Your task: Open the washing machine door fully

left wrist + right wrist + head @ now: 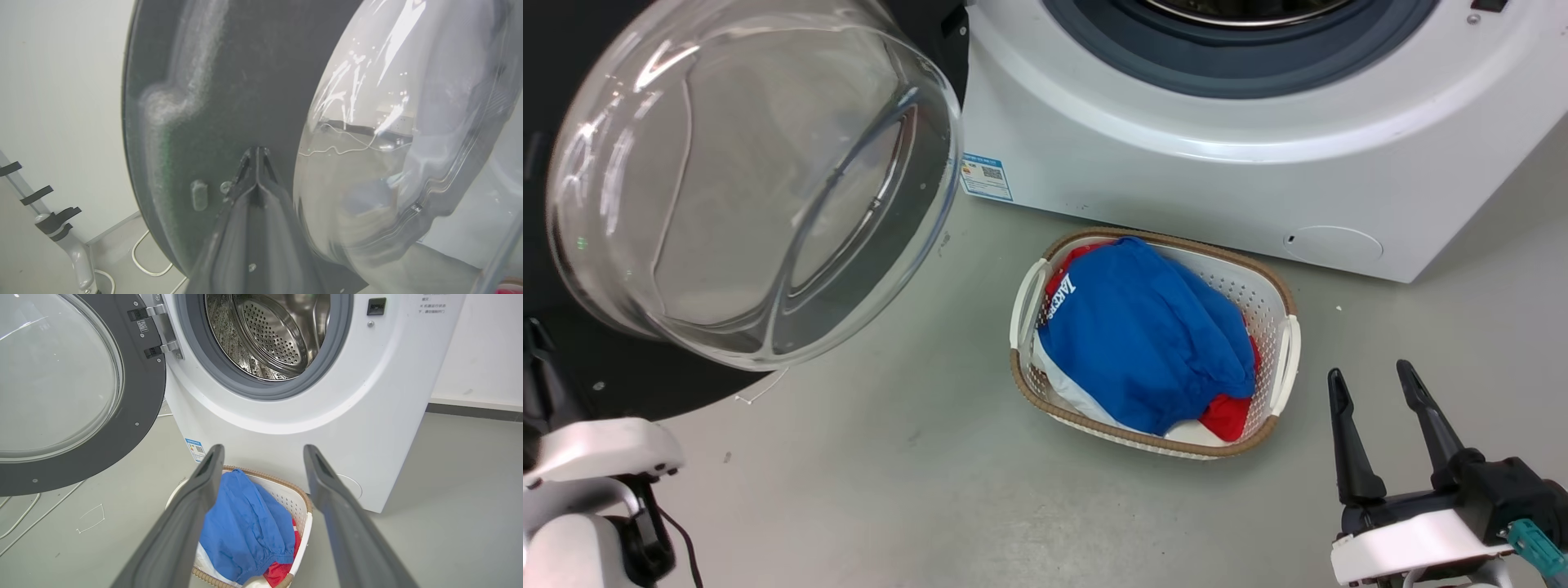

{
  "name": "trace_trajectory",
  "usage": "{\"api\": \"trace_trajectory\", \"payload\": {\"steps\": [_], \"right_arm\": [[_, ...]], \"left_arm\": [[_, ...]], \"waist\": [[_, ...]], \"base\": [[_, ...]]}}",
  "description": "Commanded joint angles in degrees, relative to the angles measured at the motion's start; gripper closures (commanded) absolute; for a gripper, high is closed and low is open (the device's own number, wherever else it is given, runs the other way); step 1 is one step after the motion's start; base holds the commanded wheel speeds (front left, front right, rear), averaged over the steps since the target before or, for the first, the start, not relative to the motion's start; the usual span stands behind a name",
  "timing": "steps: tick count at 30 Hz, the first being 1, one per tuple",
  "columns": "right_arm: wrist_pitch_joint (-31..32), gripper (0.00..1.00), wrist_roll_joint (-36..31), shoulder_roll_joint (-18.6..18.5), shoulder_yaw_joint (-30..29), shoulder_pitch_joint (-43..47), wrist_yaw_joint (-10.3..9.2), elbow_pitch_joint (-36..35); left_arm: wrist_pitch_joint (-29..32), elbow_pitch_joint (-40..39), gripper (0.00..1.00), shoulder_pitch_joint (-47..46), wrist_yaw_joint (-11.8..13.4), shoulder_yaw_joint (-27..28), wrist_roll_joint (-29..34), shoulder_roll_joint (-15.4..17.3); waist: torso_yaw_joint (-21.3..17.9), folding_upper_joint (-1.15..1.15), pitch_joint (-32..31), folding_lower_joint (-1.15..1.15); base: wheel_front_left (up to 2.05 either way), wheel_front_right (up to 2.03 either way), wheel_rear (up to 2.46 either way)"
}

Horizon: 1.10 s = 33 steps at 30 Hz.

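Washing machine (380, 416) drum exposed. Door (137, 412) swung wide on its hinge, glass bowl facing out. Laundry basket (1262, 306) on floor in front. Left tool (257, 152) pressed together at door's dark inner ring. Right tool (1370, 371) spread, empty, beside basket.

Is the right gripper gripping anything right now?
No: the right gripper has its two fingers spread wide apart, with nothing held between them.

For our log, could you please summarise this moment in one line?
round glossy black washing machine door open | left gripper shut, at door | right gripper open, empty
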Motion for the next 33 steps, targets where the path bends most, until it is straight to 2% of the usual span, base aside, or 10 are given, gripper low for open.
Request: {"api": "trace_trajectory", "payload": {"steps": [1,7,12,26,33], "right_arm": [[-0.10,0.00,-0.46,0.09,-0.13,-0.86,-0.01,-0.05],[-0.10,0.00,-0.59,0.09,-0.29,-1.24,-0.01,-0.09],[-0.10,0.00,-0.56,0.09,-0.32,-1.51,-0.01,-0.19],[-0.09,0.00,-0.73,0.09,0.02,-2.16,-0.01,0.05],[-0.09,0.00,0.18,0.09,0.15,-1.33,-0.01,0.85]], "left_arm": [[0.15,0.44,1.00,-1.28,-0.28,0.81,0.04,0.46],[0.15,3.15,1.00,-4.01,-1.72,4.38,0.38,1.13],[0.16,4.81,1.00,-5.08,-1.96,6.73,1.14,0.64],[0.15,7.89,1.00,-8.03,-3.73,10.30,2.74,0.55],[0.15,7.02,1.00,-6.23,-4.73,9.85,4.55,-0.80]], "waist": [[-0.39,0.00,0.40,-0.01],[-1.40,0.00,1.13,-0.01],[-1.99,0.00,1.37,-0.01],[-2.20,0.00,1.70,-0.01],[-2.46,0.00,-0.27,-0.01]], "base": [[0.00,0.00,0.00],[0.00,0.00,0.00],[0.00,0.00,0.00],[0.00,0.00,0.00],[0.00,0.00,0.00]]}}
